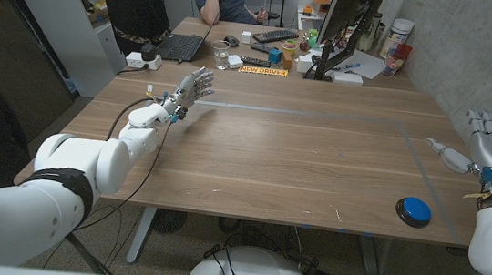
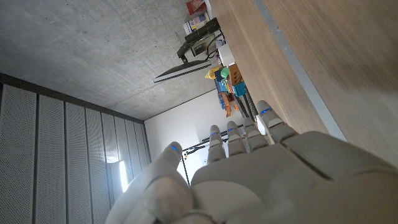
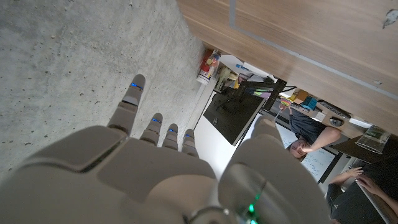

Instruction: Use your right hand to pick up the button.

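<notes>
the button (image 1: pixel 413 210) is blue on a black base and sits on the table (image 1: pixel 299 152) at the near right, close to the near edge and well inside the taped outline's right side. nothing touches it.

the right hand (image 1: pixel 486 144) stands at the table's right edge, fingers spread and pointing up, thumb stuck out to the left over the wood. it holds nothing. in the right wrist view the right hand (image 3: pixel 168 168) has its fingers reaching apart toward the wall, which fits.

key relation: the button lies to the near left of the right hand and lower, down on the surface, near but clearly apart. the right arm is by far the nearer one. the left hand (image 1: pixel 193 87) is out over the far left of the table, fingers apart, empty, well away from the button.

the button is round, so no long axis to line up with; approach angle looks free.

judgement: reach not started yet. next move likely needs the right hand to tip its palm down, come toward the near left and drop over the button before closing. low profile could make it slip.
</notes>
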Controlling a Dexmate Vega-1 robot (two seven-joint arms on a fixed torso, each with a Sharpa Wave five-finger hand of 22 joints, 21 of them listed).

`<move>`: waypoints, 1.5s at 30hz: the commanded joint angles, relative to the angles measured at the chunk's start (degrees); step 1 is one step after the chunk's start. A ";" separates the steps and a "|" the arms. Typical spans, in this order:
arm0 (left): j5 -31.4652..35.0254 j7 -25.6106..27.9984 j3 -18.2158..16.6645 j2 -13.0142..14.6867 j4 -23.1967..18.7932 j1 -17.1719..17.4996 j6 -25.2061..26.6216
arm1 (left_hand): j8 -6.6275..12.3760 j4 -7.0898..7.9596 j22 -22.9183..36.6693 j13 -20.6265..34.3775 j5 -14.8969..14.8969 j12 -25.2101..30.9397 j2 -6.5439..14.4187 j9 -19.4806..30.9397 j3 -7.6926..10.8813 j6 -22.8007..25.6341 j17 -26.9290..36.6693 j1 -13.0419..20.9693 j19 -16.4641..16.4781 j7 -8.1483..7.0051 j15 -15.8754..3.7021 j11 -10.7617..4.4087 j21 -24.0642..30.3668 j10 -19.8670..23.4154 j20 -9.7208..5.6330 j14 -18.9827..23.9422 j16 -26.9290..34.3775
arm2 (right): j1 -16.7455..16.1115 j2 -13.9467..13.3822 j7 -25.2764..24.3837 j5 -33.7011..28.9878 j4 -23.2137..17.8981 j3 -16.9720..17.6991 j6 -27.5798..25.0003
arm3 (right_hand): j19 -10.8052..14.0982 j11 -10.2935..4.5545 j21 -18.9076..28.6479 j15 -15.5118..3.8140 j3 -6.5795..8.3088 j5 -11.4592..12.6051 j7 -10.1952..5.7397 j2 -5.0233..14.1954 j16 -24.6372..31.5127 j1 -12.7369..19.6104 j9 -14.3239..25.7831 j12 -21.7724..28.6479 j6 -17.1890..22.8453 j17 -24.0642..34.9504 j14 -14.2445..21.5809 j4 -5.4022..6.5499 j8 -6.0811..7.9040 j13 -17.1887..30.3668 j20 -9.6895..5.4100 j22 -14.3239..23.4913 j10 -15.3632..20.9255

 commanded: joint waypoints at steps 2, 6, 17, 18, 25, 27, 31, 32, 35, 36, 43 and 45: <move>0.44 -0.10 -0.23 -0.07 0.12 -0.37 0.53 | 0.22 -0.07 0.32 0.22 0.38 0.18 0.70 0.22 0.42 0.21 0.10 -0.50 0.16 0.00 -0.08 0.07 -0.06 0.07 0.06 -0.20 0.36 | 0.17 -1.00 5.80 -3.75 1.97 -2.05 -2.46 | 0.59 0.71 0.29 0.83 -0.09 0.32 -0.57 -0.24 0.11 -0.42 0.33 -0.11 0.75 0.19 -0.30 -0.05 0.74 0.27 0.03 0.02 -1.00; 0.49 0.10 -0.28 -0.05 0.05 -0.23 0.31 | 0.23 -0.08 0.32 0.21 0.38 0.18 0.69 0.22 0.43 0.22 0.10 -0.51 0.17 0.00 -0.04 0.03 -0.09 0.06 0.08 -0.24 0.34 | 0.03 -1.07 5.89 -4.25 2.79 -2.60 -3.47 | 0.72 0.98 0.25 1.00 -0.26 0.35 -0.82 -0.37 0.04 -0.64 0.37 -0.19 1.08 0.20 -0.58 0.00 0.88 0.27 0.05 0.01 -1.51; 0.48 -0.19 -0.27 -0.06 0.06 -0.15 0.31 | 0.24 -0.10 0.32 0.21 0.39 0.17 0.66 0.22 0.47 0.26 0.09 -0.53 0.23 -0.05 -0.11 -0.01 -0.16 0.03 0.02 -0.21 0.35 | -0.71 -1.30 9.55 -4.82 3.36 -3.16 -6.04 | 0.76 1.39 0.07 1.40 -0.40 0.48 -1.71 -0.23 -0.03 -0.94 0.46 -0.33 1.19 0.21 -1.03 0.10 0.92 0.32 0.11 -0.02 -2.71; 0.55 -0.15 -0.21 -0.08 0.03 -0.12 0.23 | 0.22 -0.10 0.32 0.21 0.39 0.17 0.65 0.22 0.47 0.22 0.09 -0.53 0.24 -0.02 -0.07 0.05 -0.16 0.01 0.03 -0.21 0.35 | -0.88 -1.44 9.38 -4.65 3.41 -3.08 -6.00 | 0.74 1.39 0.05 1.52 -0.40 0.48 -1.75 -0.19 -0.05 -0.94 0.47 -0.30 1.15 0.21 -1.11 0.10 0.90 0.32 0.12 -0.03 -2.73; 0.51 -0.50 -0.13 -0.17 0.01 -0.15 0.01 | 0.23 -0.12 0.32 0.21 0.39 0.18 0.62 0.21 0.49 0.23 0.09 -0.54 0.28 -0.06 -0.11 -0.02 -0.21 0.05 0.03 -0.19 0.35 | -1.21 -1.61 10.40 -5.30 3.68 -3.42 -7.19 | 0.64 1.49 -0.05 1.51 -0.40 0.50 -2.03 -0.07 0.05 -0.97 0.50 -0.20 0.87 0.20 -0.97 0.12 0.79 0.34 0.14 -0.04 -2.83; 0.63 -0.29 -0.04 -0.16 0.03 -0.18 0.03 | 0.22 -0.12 0.32 0.21 0.39 0.20 0.61 0.21 0.50 0.20 0.09 -0.54 0.29 -0.05 -0.11 -0.07 -0.22 0.09 0.04 -0.18 0.36 | -1.26 -1.76 10.66 -5.08 4.02 -3.55 -7.23 | 0.63 1.52 -0.06 1.54 -0.40 0.50 -2.05 -0.04 0.10 -0.97 0.51 -0.16 0.82 0.20 -0.87 0.12 0.78 0.34 0.13 -0.04 -2.81; 0.76 -0.06 0.07 -0.14 0.10 -0.23 0.37 | 0.22 -0.12 0.32 0.21 0.39 0.20 0.61 0.21 0.51 0.20 0.09 -0.55 0.32 -0.07 -0.11 0.01 -0.24 0.08 0.02 -0.17 0.36 | -0.85 -1.95 12.93 -5.38 4.58 -4.00 -8.04 | 0.64 1.61 -0.10 1.60 -0.40 0.52 -2.11 0.03 0.13 -0.98 0.53 -0.09 0.87 0.19 -0.82 0.11 0.81 0.35 0.13 -0.04 -2.85; 0.72 0.05 0.03 -0.18 0.11 -0.23 0.52 | 0.22 -0.13 0.32 0.21 0.39 0.20 0.60 0.21 0.51 0.21 0.09 -0.55 0.32 -0.07 -0.12 -0.02 -0.25 0.09 0.01 -0.16 0.36 | -0.94 -2.18 12.89 -5.90 4.86 -4.17 -8.15 | 0.64 1.62 -0.10 1.63 -0.40 0.52 -2.10 0.05 0.15 -0.98 0.54 -0.06 0.89 0.19 -0.79 0.11 0.82 0.35 0.13 -0.04 -2.82; 0.78 -0.02 0.11 -0.15 0.03 -0.20 0.29 | 0.20 -0.13 0.32 0.21 0.39 0.19 0.60 0.21 0.52 0.17 0.09 -0.56 0.29 -0.08 -0.10 0.03 -0.28 0.08 0.05 -0.17 0.36 | -0.90 -2.36 13.27 -5.25 5.40 -4.23 -8.35 | 0.64 1.62 -0.12 1.68 -0.38 0.52 -2.20 0.13 0.14 -0.97 0.55 -0.01 0.89 0.19 -0.84 0.11 0.82 0.36 0.13 -0.04 -2.82; 0.68 -0.18 0.05 -0.17 0.02 -0.20 0.26 | 0.21 -0.13 0.32 0.21 0.40 0.19 0.59 0.21 0.53 0.20 0.09 -0.56 0.31 -0.11 -0.13 0.01 -0.28 0.08 0.03 -0.17 0.36 | -0.81 -2.41 13.51 -5.52 5.62 -4.41 -8.61 | 0.64 1.69 -0.13 1.69 -0.38 0.52 -2.20 0.15 0.15 -0.96 0.56 0.01 0.88 0.19 -0.82 0.10 0.82 0.36 0.13 -0.05 -2.81; 0.58 -0.42 0.17 -0.09 -0.21 -0.16 -0.42 | 0.22 -0.14 0.33 0.21 0.40 0.21 0.58 0.21 0.55 0.20 0.09 -0.57 0.32 -0.10 -0.06 -0.08 -0.33 0.12 -0.01 -0.15 0.36 | -1.31 -2.91 13.40 -4.25 6.43 -4.76 -8.87 | 0.69 1.69 -0.15 1.62 -0.35 0.53 -2.26 0.29 0.38 -0.93 0.59 0.16 0.86 0.18 -0.30 0.08 0.83 0.37 0.12 -0.04 -2.69; 0.56 -0.58 0.24 -0.05 -0.26 -0.09 -0.56 | 0.22 -0.14 0.33 0.21 0.40 0.18 0.58 0.21 0.55 0.22 0.09 -0.58 0.30 -0.10 -0.05 0.00 -0.35 0.05 0.02 -0.17 0.35 | -1.46 -2.99 14.31 -4.34 6.48 -5.01 -9.19 | 0.78 1.70 -0.13 1.65 -0.35 0.53 -2.35 0.34 0.52 -0.92 0.61 0.30 0.96 0.18 0.05 0.07 0.87 0.38 0.10 -0.04 -2.44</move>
